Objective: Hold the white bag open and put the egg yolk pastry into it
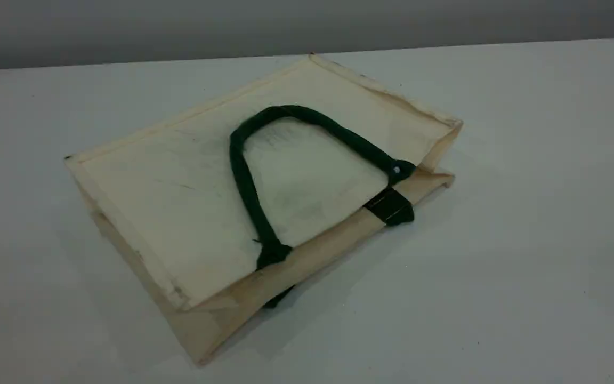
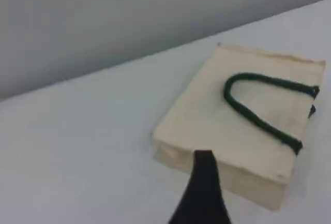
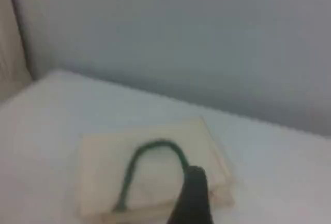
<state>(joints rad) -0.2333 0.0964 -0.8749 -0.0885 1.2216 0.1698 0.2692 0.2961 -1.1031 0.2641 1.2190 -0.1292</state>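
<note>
The white bag point(image 1: 179, 202) lies flat on the table, mouth toward the front right, folded shut. One dark green handle point(image 1: 244, 181) rests in a loop on its top face; a bit of the other handle point(image 1: 392, 209) sticks out below the mouth edge. The egg yolk pastry is out of view. Neither arm shows in the scene view. In the left wrist view a dark fingertip point(image 2: 205, 164) of my left gripper hangs well above the bag point(image 2: 207, 110). In the right wrist view my right gripper's fingertip point(image 3: 194, 182) hangs above the bag point(image 3: 98, 172). Both hold nothing.
The pale grey table point(image 1: 525, 240) runs all around the bag, with its far edge against a grey wall point(image 1: 126, 26). A beige surface point(image 3: 10, 53) stands at the left edge of the right wrist view.
</note>
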